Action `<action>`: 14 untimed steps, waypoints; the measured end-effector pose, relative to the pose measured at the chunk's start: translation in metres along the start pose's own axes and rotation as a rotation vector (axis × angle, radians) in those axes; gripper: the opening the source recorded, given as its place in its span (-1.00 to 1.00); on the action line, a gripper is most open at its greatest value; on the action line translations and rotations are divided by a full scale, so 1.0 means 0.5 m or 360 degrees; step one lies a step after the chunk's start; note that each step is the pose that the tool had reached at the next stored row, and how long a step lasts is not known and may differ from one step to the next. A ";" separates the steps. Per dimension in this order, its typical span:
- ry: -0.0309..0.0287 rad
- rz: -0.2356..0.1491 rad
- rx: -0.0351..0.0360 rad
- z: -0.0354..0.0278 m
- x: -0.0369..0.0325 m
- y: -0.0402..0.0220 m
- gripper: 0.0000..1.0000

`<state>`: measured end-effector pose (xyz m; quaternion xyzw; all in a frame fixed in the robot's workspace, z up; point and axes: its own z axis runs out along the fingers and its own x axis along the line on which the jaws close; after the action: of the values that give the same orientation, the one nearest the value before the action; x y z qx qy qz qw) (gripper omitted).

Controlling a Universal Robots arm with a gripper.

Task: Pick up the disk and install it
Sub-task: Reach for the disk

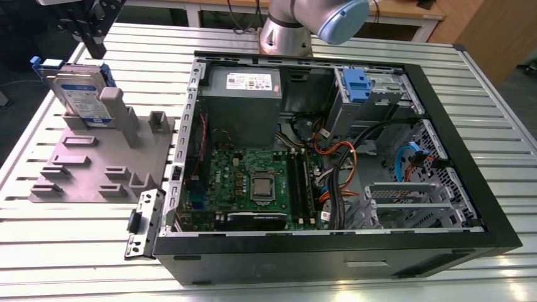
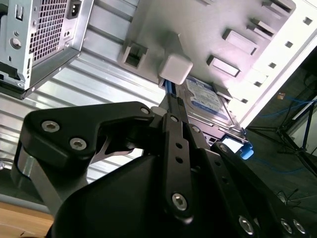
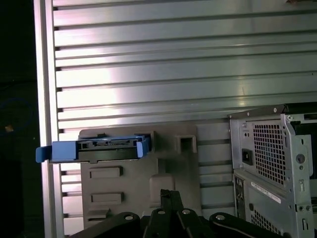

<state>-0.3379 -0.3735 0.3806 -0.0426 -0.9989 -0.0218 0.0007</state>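
The disk (image 1: pixel 82 94) stands on edge in a slot of the grey fixture plate (image 1: pixel 84 170) at the exterior view's left: a silver drive with a white-and-blue label and a blue carrier frame. In the first wrist view the disk (image 3: pixel 106 148) shows edge-on with its blue frame. In the second wrist view the disk (image 2: pixel 208 99) shows label-up behind a grey post. My black gripper (image 1: pixel 97 49) hangs just above the disk's top edge, apart from it. Its fingers meet with nothing between them, so the gripper (image 3: pixel 171 196) (image 2: pixel 171 111) is shut.
An open black computer case (image 1: pixel 336 157) lies on the slatted aluminium table (image 1: pixel 251 277), with a grey power-supply box (image 1: pixel 243 94), a motherboard (image 1: pixel 251 182), cables and a blue latch (image 1: pixel 356 85) at the drive bay. The arm's base (image 1: pixel 290 31) stands behind the case.
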 end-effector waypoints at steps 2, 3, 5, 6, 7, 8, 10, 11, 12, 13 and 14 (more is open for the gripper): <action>0.00000 0.0000 0.0000 0.000 0.001 0.000 -0.79; 0.00001 0.0000 0.0000 0.000 0.002 0.000 -0.79; 0.00001 0.0000 0.0000 0.001 0.002 0.000 -0.79; 0.00002 0.0000 0.0000 0.000 0.002 0.000 -0.79; 0.00001 0.0000 0.0000 0.001 0.002 0.000 -0.79; 0.00000 0.0000 0.0000 0.001 0.002 0.000 -0.79; 0.00000 0.0000 0.0000 0.001 0.002 0.000 -0.79; 0.00001 0.0000 0.0000 0.001 0.002 0.000 -0.79; 0.00000 0.0000 0.0000 0.001 0.002 0.000 -0.79; 0.00000 0.0000 0.0000 0.001 0.003 0.000 -0.79; 0.00000 0.0000 0.0000 0.001 0.004 0.000 -0.79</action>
<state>-0.3400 -0.3735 0.3803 -0.0427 -0.9989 -0.0218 0.0007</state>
